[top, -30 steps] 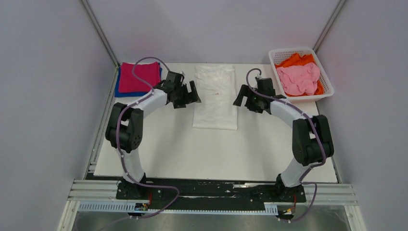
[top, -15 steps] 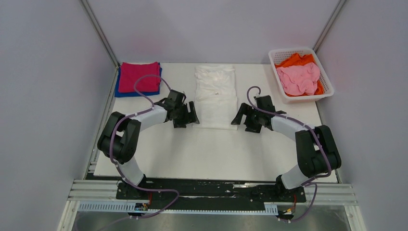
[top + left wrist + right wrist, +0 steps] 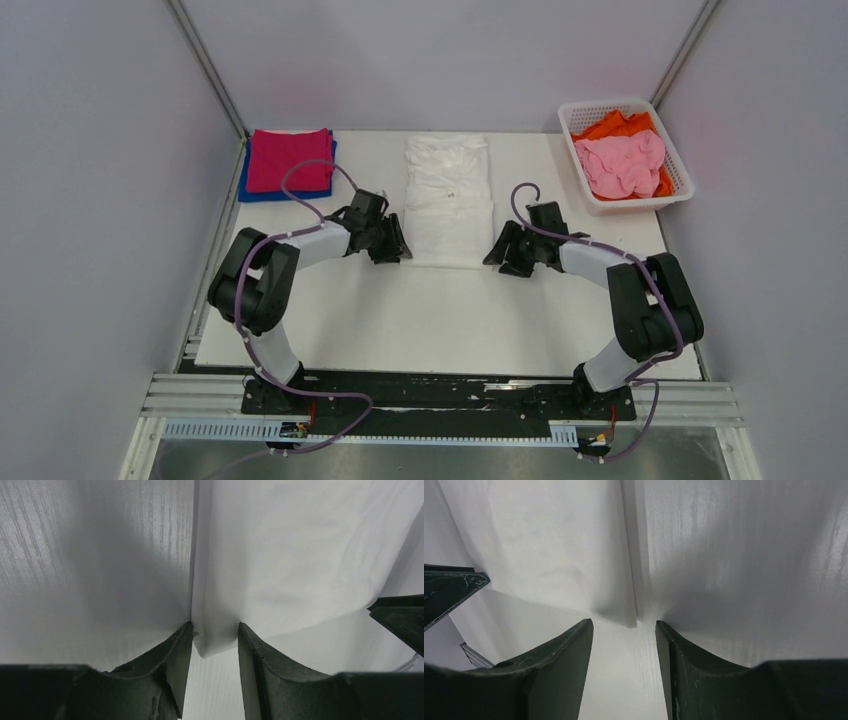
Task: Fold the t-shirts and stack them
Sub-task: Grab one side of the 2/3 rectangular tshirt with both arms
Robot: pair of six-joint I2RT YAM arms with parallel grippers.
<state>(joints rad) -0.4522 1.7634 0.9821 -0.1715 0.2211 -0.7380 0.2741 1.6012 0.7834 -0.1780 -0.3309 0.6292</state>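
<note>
White t-shirt [image 3: 448,200] between left gripper [image 3: 399,245] and right gripper [image 3: 498,255]; basket [image 3: 640,205] far right; folded stack [image 3: 288,160] far left, well apart

I'm looking down on a white bench [image 3: 450,320] that fills the middle of the overhead view. Its top shows a fine streaked grain in the wrist views. Pale grey walls box it in: the back wall [image 3: 440,60] at 12 o'clock, the left wall [image 3: 90,220] at 9 and the right wall [image 3: 770,250] at 3. Thin metal posts climb the rear corners, one at 11 o'clock [image 3: 205,65] and one at 1 [image 3: 685,50]. At 6 o'clock an aluminium rail [image 3: 200,395] crosses the near edge and carries a black plate [image 3: 450,390], with a dull metal strip [image 3: 450,462] below it. The light is soft and even.
</note>
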